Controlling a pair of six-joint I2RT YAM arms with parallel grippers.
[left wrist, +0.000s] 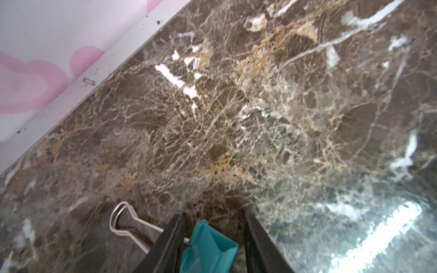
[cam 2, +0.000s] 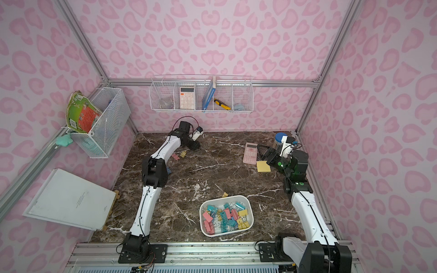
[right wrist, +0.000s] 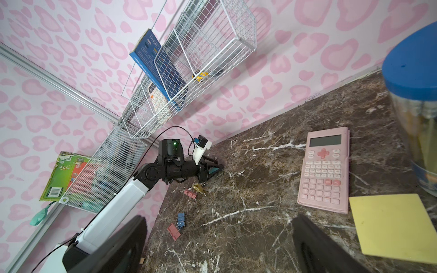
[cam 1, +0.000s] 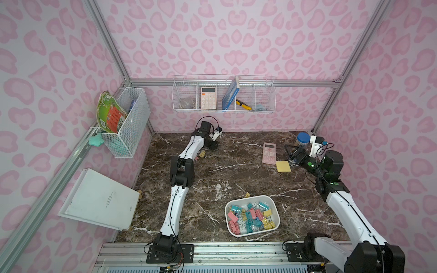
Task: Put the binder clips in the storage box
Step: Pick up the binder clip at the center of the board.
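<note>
Binder clips [cam 1: 250,215] are mostly heaped in the storage box [cam 1: 277,212] at the near centre-right of the table [cam 1: 212,170]. One yellow clip [cam 1: 247,195] lies just outside its far rim. The left gripper [left wrist: 214,216], at the far left-centre, is shown by its wrist view with jaws partly apart around a teal clip [left wrist: 208,245], and a slight gap is visible on one side. This clip is hidden in both top views. The right gripper [right wrist: 218,222] is spread wide and empty near the pink calculator [right wrist: 324,170]. A blue clip [right wrist: 181,217] and a pink clip [right wrist: 173,231] are shown by the right wrist view beside the left arm [right wrist: 113,205].
</note>
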